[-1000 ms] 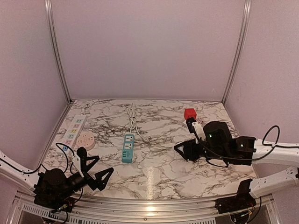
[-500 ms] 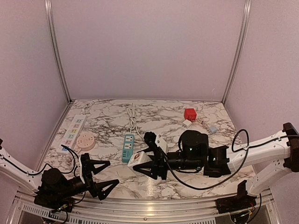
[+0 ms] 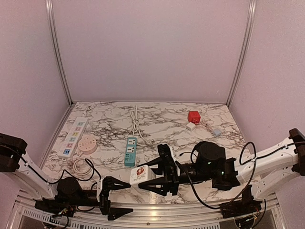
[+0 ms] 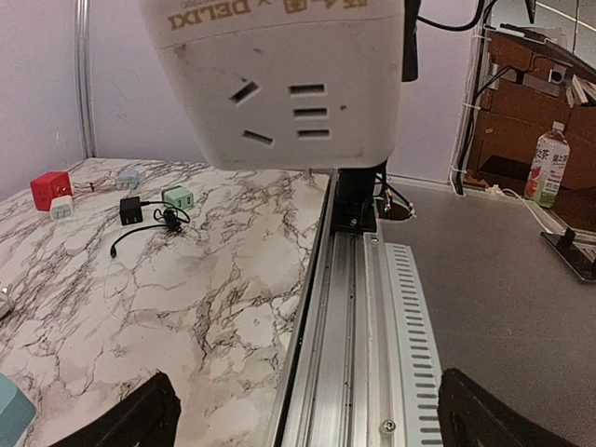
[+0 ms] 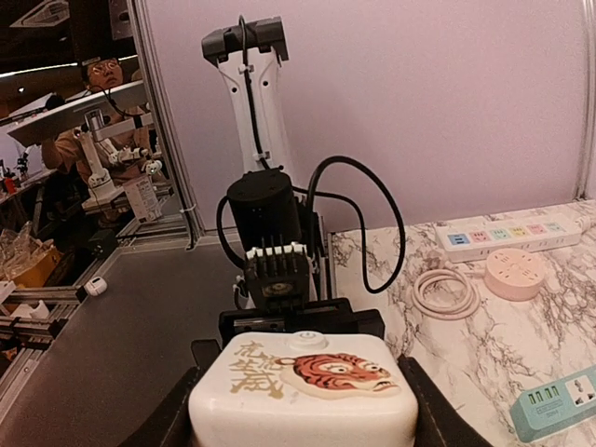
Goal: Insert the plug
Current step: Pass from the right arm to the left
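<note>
Far left of the teal strip point(image 3: 130, 151), a white strip point(image 3: 75, 136) lies along the edge of the bench point(image 3: 162, 114). A pink round socket point(image 3: 87, 143) sits just beside it, and a coiled cable point(image 3: 78, 165) lies nearer the arms. The left hand point(image 3: 130, 195) hangs low at the near edge, left of the teal strip, jaws spread wide and gripping nothing. A white cord point(image 3: 136, 119) lies behind the teal strip. Just right of the teal strip and nearer the arms, the white cube point(image 3: 140, 175) is off the bench, clamped in the right hand point(image 3: 144, 177). The cube's tiger picture faces up. In the left wrist view its slotted face is turned toward the left hand. Well right of the teal strip, toward the back, stands a red cube point(image 3: 193, 116) with a white adapter point(image 3: 191, 126) just beside it and a small plug point(image 3: 216, 132) near.
</note>
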You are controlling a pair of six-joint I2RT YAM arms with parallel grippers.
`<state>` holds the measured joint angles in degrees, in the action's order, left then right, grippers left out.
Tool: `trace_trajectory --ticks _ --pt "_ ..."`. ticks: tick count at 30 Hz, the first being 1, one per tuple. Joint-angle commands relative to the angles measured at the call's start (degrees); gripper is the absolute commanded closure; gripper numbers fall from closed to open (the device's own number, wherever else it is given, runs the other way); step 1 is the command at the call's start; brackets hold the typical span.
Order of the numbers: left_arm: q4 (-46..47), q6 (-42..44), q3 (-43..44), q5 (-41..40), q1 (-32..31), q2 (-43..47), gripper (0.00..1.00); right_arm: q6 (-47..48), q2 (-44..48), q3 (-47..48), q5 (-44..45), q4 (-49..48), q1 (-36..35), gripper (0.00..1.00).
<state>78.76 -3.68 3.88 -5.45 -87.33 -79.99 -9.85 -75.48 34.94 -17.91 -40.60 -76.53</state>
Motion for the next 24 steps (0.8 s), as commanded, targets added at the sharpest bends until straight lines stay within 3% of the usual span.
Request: trace_trajectory --ticks 1,4,24 --pt "16.78 1.54 0.80 5.08 -0.30 -8.66 0.01 -0.89 -1.69 0.90 -2.07 -4.69 -1.42 1.00" --pt "22.31 1.00 0.46 4.91 -0.29 -12.11 0.01 0.20 -3.09 1.62 -1.94 -4.32 -2.75 1.00" --pt "22.66 -0.27 3.51 8.33 -0.29 -15.71 0.01 1.41 -13.89 5.36 -0.18 -5.02 -6.65 1.00"
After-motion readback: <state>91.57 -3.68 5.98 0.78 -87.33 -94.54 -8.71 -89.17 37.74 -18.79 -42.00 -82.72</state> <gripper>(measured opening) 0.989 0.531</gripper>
